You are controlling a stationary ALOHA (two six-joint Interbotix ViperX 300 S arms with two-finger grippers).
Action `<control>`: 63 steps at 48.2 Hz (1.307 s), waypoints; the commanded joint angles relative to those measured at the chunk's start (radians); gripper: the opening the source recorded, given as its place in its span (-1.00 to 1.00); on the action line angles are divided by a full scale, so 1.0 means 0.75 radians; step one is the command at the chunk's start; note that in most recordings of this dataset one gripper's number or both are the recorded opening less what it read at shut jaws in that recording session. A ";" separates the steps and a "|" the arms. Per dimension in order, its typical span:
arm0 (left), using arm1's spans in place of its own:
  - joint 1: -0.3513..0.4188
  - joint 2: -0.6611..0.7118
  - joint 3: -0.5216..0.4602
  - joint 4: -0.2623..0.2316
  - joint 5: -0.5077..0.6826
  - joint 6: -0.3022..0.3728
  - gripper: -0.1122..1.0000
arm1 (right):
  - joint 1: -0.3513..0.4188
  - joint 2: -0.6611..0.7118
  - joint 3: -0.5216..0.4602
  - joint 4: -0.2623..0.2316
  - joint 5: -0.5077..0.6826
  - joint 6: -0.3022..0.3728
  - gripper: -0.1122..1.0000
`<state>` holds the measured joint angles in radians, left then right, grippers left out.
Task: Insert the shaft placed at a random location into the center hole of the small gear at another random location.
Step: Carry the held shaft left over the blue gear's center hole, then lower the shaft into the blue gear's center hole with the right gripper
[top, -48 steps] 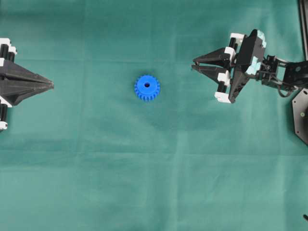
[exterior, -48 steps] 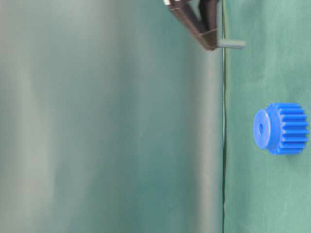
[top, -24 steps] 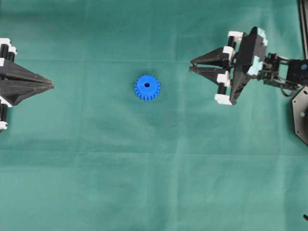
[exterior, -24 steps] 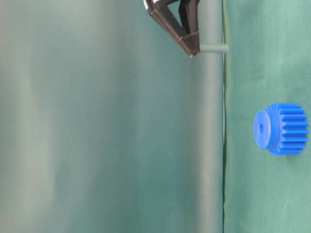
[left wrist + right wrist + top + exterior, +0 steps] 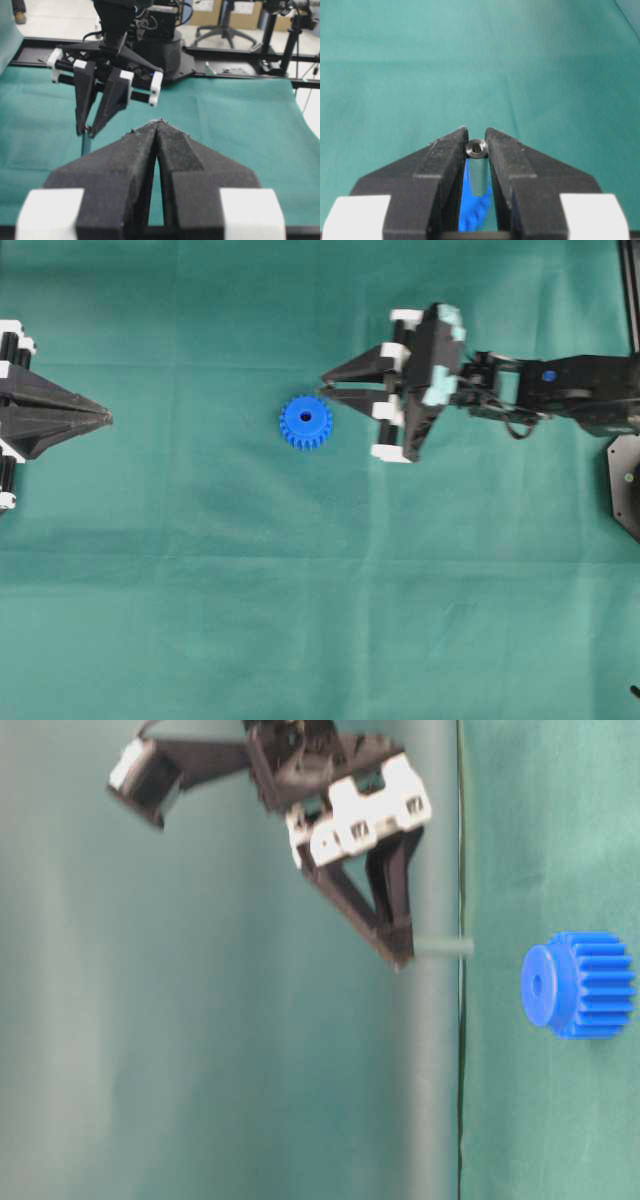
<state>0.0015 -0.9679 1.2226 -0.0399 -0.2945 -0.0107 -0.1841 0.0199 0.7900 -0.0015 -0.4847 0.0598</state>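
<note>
Shaft (image 5: 477, 148) position: clamped between the tips of the right hand (image 5: 476, 150), seen end-on in the right wrist view as a small silver ring, with the small gear (image 5: 472, 212) showing blue below and behind it. In the table-level view the shaft (image 5: 444, 947) projects from the right hand (image 5: 402, 952) toward the cloth-covered desk (image 5: 540, 1120), clear of the surface and offset toward the upper part of the frame from the small gear (image 5: 580, 984). In the overhead view the right hand (image 5: 328, 383) sits just to the upper right of the small gear (image 5: 305, 423); the center hole (image 5: 305, 420) is open and unobstructed. At far left of that view the left hand (image 5: 105, 419) is closed, empty and well apart.

Step in hand, as judged: transport and alignment, insertion not begun. Next move calls for centring the shaft over the center hole, keeping it perpendicular to the desk, then lowering straight.
</note>
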 commanded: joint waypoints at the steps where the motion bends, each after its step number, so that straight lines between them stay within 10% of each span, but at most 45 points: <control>1: 0.000 0.010 -0.012 -0.002 -0.014 0.000 -0.81 | 0.020 0.010 -0.082 -0.006 0.018 -0.004 -0.50; 63: 0.000 0.004 -0.010 -0.002 -0.006 0.000 -0.81 | 0.039 0.198 -0.137 0.002 0.035 -0.014 -0.50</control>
<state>0.0015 -0.9679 1.2226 -0.0414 -0.2945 -0.0107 -0.1549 0.1764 0.7072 -0.0015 -0.4464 0.0476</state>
